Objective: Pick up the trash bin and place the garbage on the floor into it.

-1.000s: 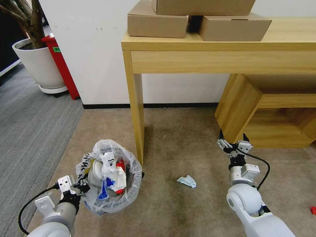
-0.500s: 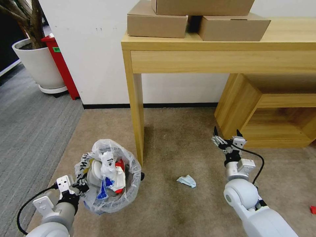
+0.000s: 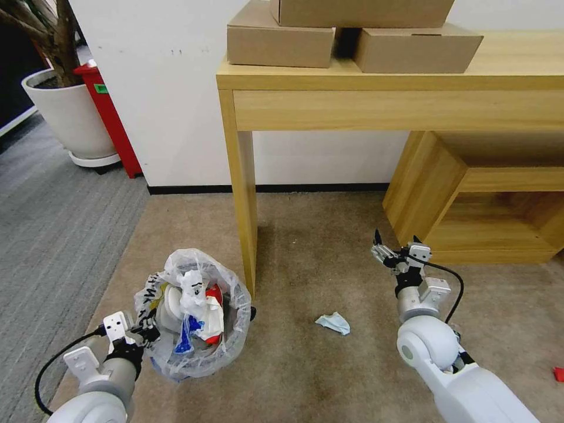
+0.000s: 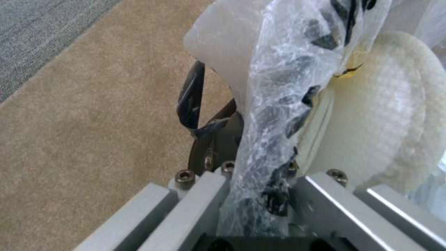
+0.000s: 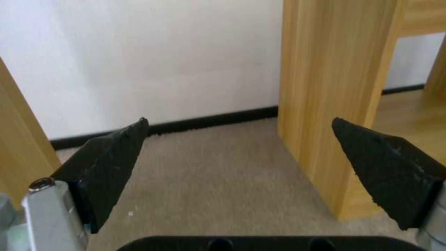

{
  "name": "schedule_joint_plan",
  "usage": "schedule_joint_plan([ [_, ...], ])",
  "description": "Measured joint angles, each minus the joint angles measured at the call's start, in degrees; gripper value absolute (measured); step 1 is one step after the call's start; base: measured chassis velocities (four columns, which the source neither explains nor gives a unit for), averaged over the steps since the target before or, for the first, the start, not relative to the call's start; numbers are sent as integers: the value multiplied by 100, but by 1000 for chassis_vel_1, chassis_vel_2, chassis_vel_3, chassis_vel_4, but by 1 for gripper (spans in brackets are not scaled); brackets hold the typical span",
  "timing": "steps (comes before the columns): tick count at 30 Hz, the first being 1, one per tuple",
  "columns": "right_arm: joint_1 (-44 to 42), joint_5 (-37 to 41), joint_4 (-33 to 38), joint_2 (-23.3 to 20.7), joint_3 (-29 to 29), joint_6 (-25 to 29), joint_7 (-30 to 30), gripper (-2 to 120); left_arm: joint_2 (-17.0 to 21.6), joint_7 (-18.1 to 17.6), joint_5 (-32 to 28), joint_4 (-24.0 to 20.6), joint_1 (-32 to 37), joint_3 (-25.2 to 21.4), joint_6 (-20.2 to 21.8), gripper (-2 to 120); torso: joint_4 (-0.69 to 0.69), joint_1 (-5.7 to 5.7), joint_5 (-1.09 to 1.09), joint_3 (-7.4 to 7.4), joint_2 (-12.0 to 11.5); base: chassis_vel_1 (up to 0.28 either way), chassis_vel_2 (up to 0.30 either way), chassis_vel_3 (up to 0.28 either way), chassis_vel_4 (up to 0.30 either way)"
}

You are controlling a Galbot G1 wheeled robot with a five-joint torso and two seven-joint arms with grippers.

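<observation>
With the trash bin (image 3: 197,320) pinched at its bag rim by the left end effector (image 3: 147,333) beside the worktop leg, the spread right end effector (image 3: 395,249) has been shifted leftward, nearer the crumpled paper (image 3: 333,323) on the floor.

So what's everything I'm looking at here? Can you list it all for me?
trash bin: one, clear bag liner, full of litter, on the beige carpet by the desk leg
crumpled paper: one, pale blue, on the carpet between the arms
red scrap: one, carpet, far right edge
desk: one, light wood, against the wall
cardboard boxes: three, brown, on the desk
shelf unit: one, wood, under the desk
plant pot: one, white, far left
left gripper: shut on the bin's bag rim
right gripper: open, above the carpet
</observation>
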Motion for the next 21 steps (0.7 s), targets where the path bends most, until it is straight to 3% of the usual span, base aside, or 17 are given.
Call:
schedule_joint_plan([
  [8, -82, 646, 305, -207, 82, -633, 87, 100, -34, 9, 31, 22, -7, 31, 3, 0, 0, 0, 0, 0, 0, 0, 0, 0, 0],
  [12, 53, 1539, 466, -264, -78, -1162, 367, 100, -76, 23, 73, 18, 22, 44, 2, 0, -1, 0, 0, 0, 0, 0, 0, 0, 0],
  [15, 353, 2176, 479, -224, -320, -1526, 828, 100, -96, 31, 109, 18, 57, 37, -13, 0, 0, 0, -1, 0, 0, 0, 0, 0, 0],
  [17, 772, 2992, 329, -119, -685, -1982, 1550, 100, -107, 37, 155, 17, 125, 24, -40, 0, 2, 0, 0, 0, 0, 0, 0, 0, 0],
  [21, 1143, 3541, -159, 77, -1041, -2197, 2071, 100, -159, 59, 181, 23, 130, 6, -79, 0, 1, 0, 0, 0, 0, 0, 0, 0, 0],
])
